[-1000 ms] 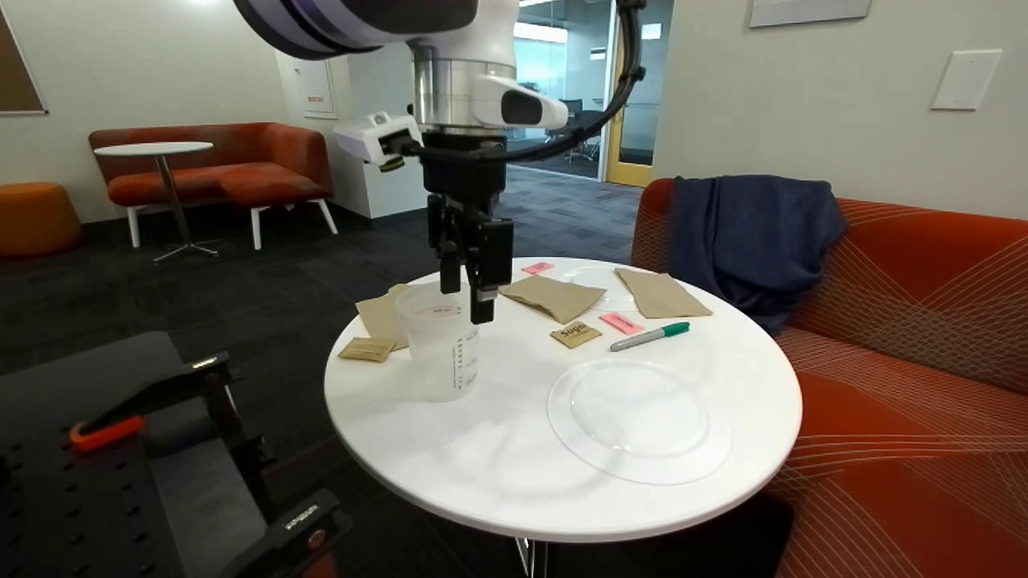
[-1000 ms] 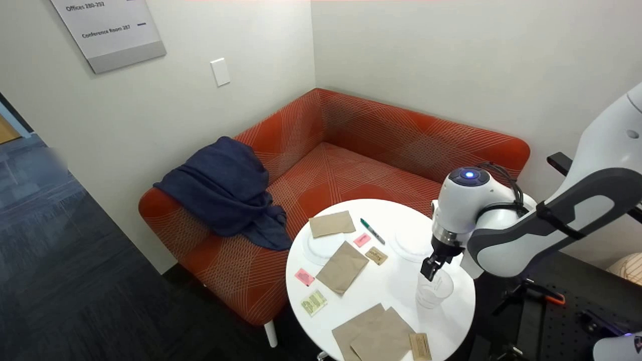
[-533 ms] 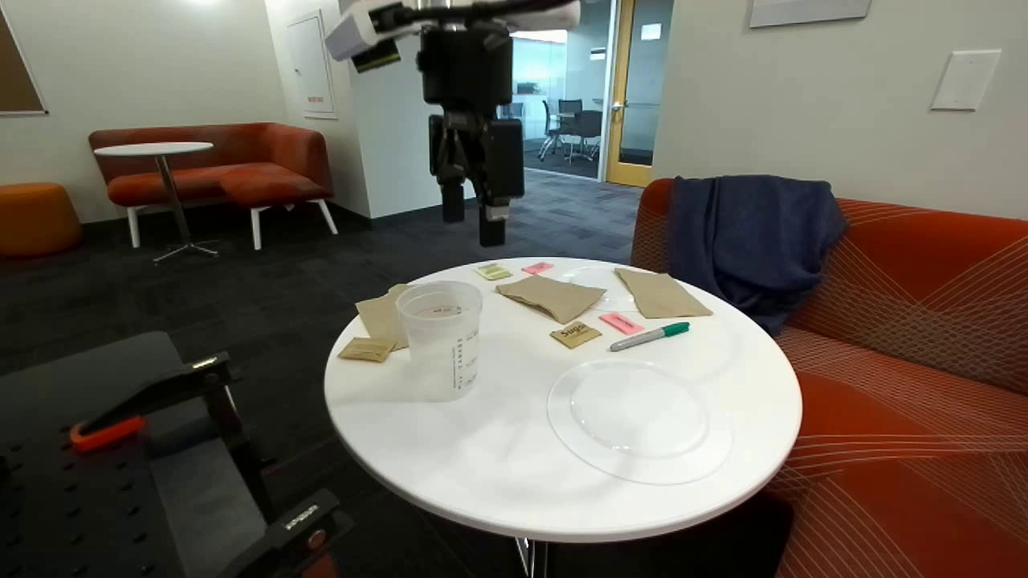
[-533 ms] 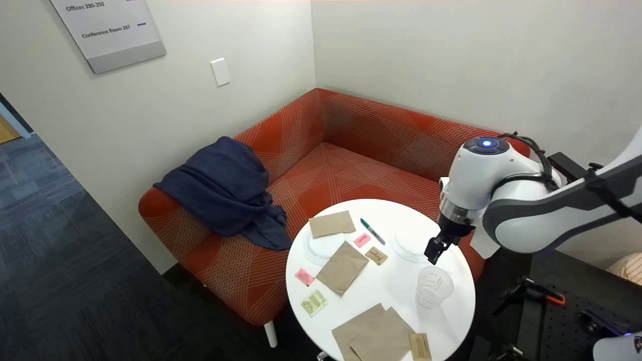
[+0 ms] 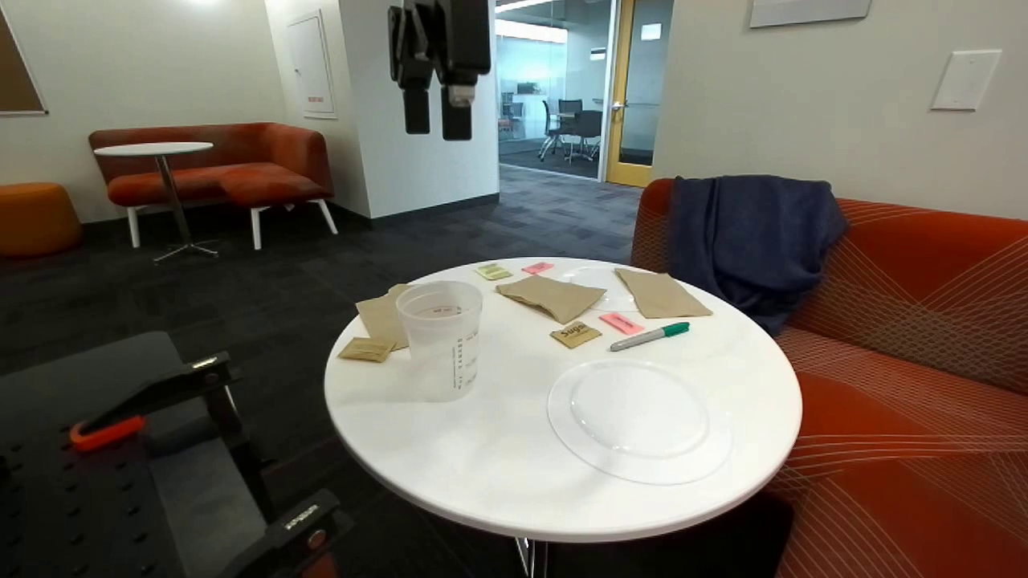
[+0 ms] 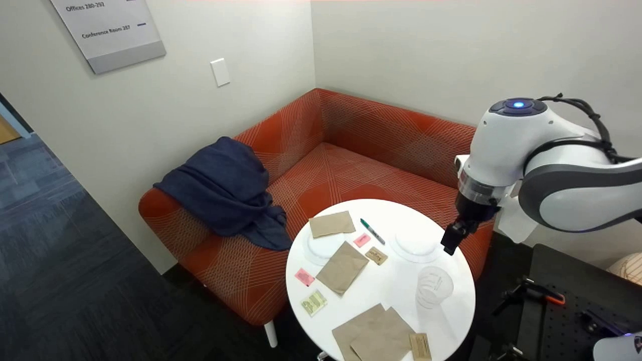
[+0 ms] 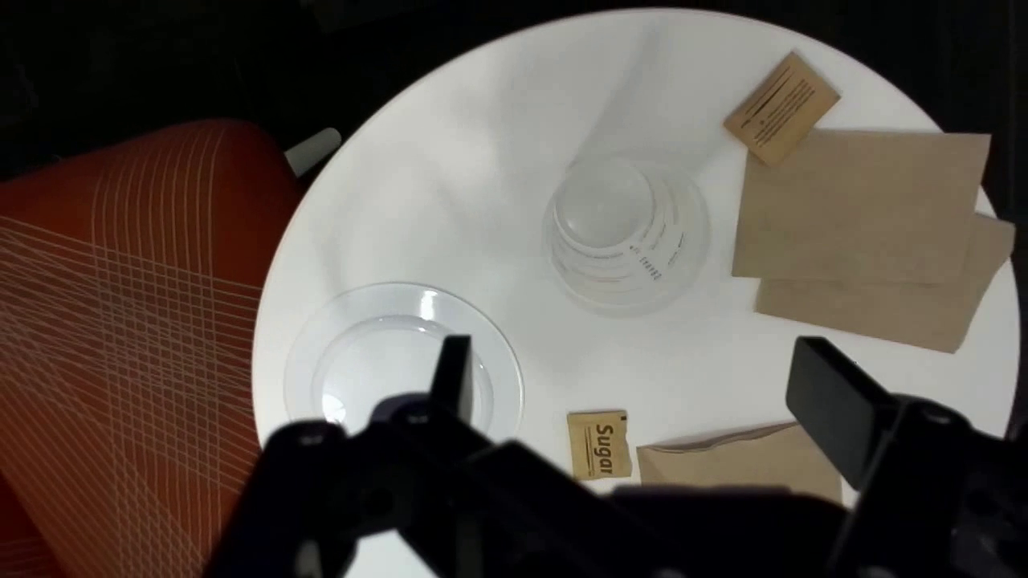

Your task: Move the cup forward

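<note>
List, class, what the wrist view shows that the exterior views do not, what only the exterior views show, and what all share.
Only the wrist view: the gripper plainly wide open, and the cup with its base framed inside its rim.

In both exterior views only: the green-capped marker, two pink packets, a yellow-green packet and the navy cloth.

Shared: the cup upright on the white table, Sugar packet, brown paper sheets, a clear plate and part of the sofa.
</note>
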You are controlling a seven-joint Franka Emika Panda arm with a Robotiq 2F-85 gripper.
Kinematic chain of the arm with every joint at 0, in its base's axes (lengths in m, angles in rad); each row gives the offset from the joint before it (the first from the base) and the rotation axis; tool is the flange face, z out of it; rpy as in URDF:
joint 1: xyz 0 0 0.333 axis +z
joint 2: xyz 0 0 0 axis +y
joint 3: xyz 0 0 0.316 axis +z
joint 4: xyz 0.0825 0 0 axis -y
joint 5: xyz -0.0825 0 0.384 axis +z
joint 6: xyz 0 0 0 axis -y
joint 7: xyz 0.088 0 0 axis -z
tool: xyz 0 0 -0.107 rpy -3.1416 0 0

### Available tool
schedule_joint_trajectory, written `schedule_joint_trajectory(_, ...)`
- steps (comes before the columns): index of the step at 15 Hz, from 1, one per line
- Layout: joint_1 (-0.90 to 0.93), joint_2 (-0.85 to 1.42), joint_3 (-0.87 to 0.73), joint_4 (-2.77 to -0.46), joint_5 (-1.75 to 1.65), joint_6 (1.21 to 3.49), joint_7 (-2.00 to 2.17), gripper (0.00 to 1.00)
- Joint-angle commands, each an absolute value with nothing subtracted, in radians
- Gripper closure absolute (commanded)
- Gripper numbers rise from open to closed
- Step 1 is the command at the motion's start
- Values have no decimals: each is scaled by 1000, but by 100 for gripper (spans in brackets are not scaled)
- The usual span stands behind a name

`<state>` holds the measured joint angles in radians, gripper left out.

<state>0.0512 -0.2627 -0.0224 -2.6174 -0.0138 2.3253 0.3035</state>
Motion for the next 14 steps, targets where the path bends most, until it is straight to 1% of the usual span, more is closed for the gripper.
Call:
schedule_joint_trajectory(1, 25, -380, 7, -2635, 0, 2228, 277, 0)
schedule_joint_trajectory(6, 26, -461, 18, -2634, 5, 2151, 264, 0)
schedule_joint_trajectory(7, 20, -413, 26, -2617, -1, 2183, 287, 0)
schedule_joint_trajectory(14, 21, -438, 29, -2624, 0, 2170, 286, 0)
